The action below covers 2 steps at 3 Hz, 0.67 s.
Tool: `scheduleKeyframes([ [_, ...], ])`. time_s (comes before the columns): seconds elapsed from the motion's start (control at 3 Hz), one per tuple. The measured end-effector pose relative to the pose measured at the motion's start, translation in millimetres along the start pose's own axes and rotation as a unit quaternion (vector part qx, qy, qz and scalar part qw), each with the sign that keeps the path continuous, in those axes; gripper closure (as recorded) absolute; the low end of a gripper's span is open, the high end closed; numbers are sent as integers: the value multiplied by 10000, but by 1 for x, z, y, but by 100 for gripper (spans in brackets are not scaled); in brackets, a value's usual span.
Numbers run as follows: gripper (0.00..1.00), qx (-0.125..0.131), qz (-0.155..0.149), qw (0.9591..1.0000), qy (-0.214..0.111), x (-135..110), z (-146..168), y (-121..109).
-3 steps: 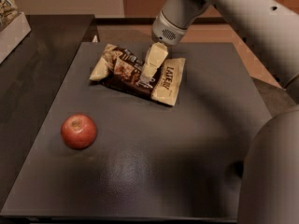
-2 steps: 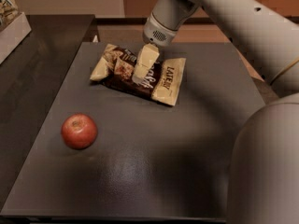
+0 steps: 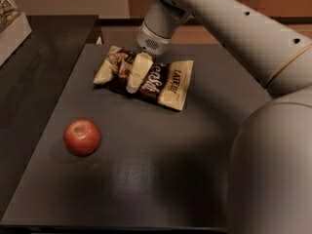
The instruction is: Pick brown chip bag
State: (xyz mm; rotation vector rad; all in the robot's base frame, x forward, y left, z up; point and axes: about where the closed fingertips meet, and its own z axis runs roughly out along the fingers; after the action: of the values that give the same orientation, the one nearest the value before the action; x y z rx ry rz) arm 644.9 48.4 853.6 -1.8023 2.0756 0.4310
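Note:
The brown chip bag lies flat at the back middle of the dark table. It has a dark brown middle with white script and cream-tan ends. My gripper hangs from the grey arm that reaches in from the upper right. It is right over the left half of the bag, at or just above the bag's surface, and hides part of the lettering. A red apple sits at the front left of the table, well apart from the bag and the gripper.
A darker counter adjoins the table on the left, with a white box at its far corner. My arm's large grey body fills the right foreground and hides the table's right side.
My gripper has moved left across the bag, from its middle to its left half, and a little lower. The bag and the apple have not moved.

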Motion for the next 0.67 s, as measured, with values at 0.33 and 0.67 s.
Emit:
scheduleKeyframes([
  [0.33,0,72,71,9999,97,-2,10,-1],
  [0.67,17,199,211,9994,162,2,13,-5],
])
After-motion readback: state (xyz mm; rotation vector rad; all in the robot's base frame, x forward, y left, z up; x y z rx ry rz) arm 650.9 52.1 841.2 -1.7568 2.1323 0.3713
